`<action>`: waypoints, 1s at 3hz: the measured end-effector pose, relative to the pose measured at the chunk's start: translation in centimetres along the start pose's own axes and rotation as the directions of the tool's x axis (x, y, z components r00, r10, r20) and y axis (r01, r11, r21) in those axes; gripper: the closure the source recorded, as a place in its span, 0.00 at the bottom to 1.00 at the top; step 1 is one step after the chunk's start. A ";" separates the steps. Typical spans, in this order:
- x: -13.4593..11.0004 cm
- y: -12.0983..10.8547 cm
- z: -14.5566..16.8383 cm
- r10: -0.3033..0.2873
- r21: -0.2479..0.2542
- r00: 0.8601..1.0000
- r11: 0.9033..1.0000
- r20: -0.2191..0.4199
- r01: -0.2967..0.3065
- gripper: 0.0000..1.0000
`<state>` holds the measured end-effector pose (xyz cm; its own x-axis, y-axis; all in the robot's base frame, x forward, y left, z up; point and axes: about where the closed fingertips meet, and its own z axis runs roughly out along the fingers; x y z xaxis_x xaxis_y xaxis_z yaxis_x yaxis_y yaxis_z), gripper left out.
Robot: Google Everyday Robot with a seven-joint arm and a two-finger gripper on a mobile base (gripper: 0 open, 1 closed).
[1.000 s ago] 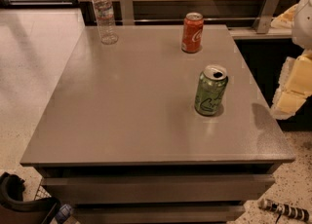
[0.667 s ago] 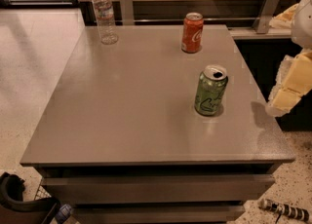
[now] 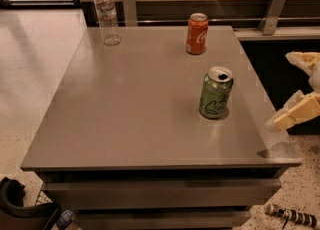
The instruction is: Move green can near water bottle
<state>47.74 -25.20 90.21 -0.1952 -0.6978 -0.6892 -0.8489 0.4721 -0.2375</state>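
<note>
The green can [image 3: 215,93] stands upright on the right half of the grey table [image 3: 130,109], its silver top opened. The water bottle [image 3: 107,15], clear with a white cap, stands at the table's far left corner, well apart from the can. My gripper [image 3: 281,90] is at the right edge of the view, beyond the table's right side and to the right of the green can. Its pale fingers [image 3: 299,114] are spread apart with nothing between them. It does not touch the can.
A red-orange cola can [image 3: 196,34] stands at the far middle-right of the table, behind the green can. A wall rail with metal brackets [image 3: 272,9] runs behind the table. Speckled floor lies to the left, and dark base parts [image 3: 25,209] sit at bottom left.
My gripper has dropped lower at the right edge of the view, closer to table height. The cans and the bottle have not moved.
</note>
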 end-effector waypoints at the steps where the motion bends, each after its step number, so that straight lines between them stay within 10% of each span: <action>1: -1.1 -1.8 0.5 0.072 0.030 0.967 0.996 0.242 -0.082 0.00; 3: -7.3 -1.1 0.6 0.150 -0.097 0.813 0.989 0.562 -0.115 0.00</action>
<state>50.39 -20.33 95.09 -0.0100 -0.1940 -0.9809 -0.8647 0.4944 -0.0890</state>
